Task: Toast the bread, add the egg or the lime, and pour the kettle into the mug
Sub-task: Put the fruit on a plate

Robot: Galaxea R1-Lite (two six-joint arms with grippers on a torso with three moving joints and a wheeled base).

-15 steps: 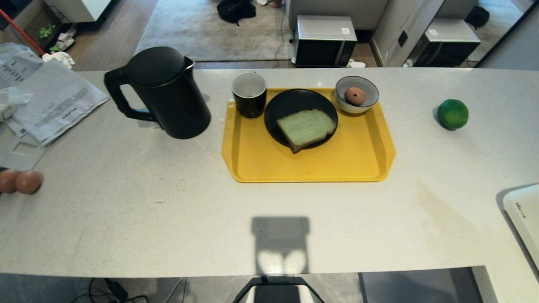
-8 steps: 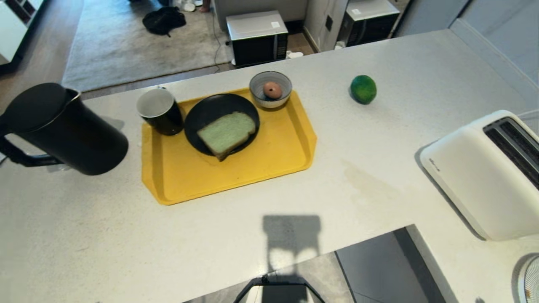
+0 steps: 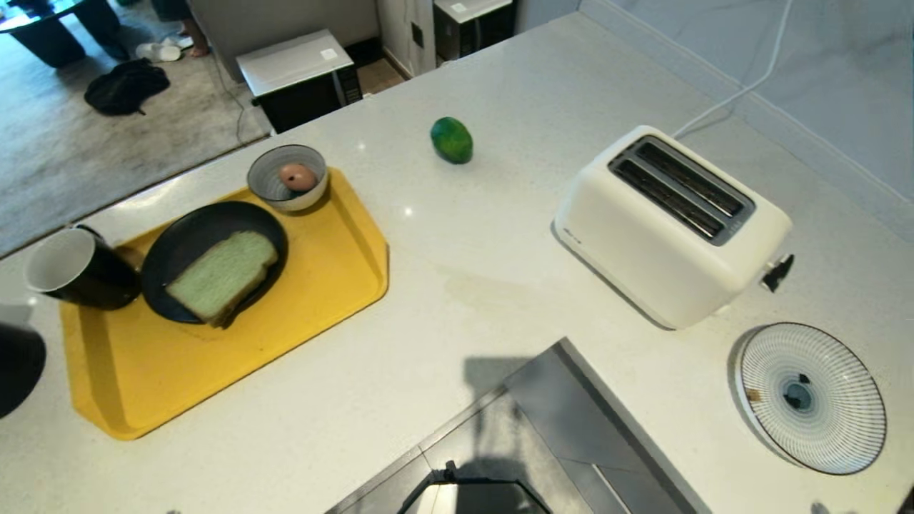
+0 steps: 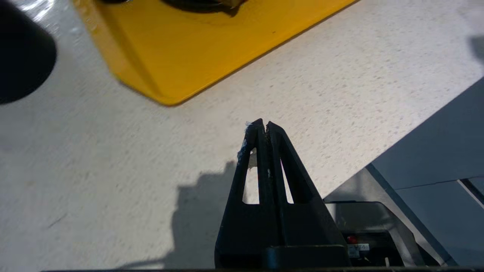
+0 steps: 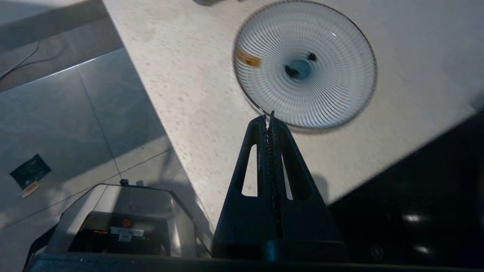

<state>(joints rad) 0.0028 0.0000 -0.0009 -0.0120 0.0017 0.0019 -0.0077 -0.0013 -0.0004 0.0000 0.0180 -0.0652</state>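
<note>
nothing's been touched yet imo: the bread (image 3: 221,275) lies flat on the black plate (image 3: 178,235) on the yellow tray (image 3: 321,264) by the worktop's left edge, mug (image 3: 75,268) on the tray's far left corner, kettle (image 3: 18,368) barely peeking in at the left edge, lime (image 3: 451,140) alone near the far edge, egg (image 3: 297,176) in the small bowl (image 3: 268,178). left gripper (image 4: 262,124) and right gripper (image 5: 269,118) are both pinched fully shut with nothing in them, hanging over the near edge. my worry is the toaster (image 3: 671,221) sits well apart from the tray, so a floppy slice could sag and miss the slots, and reaching for it could clip the mug.
</note>
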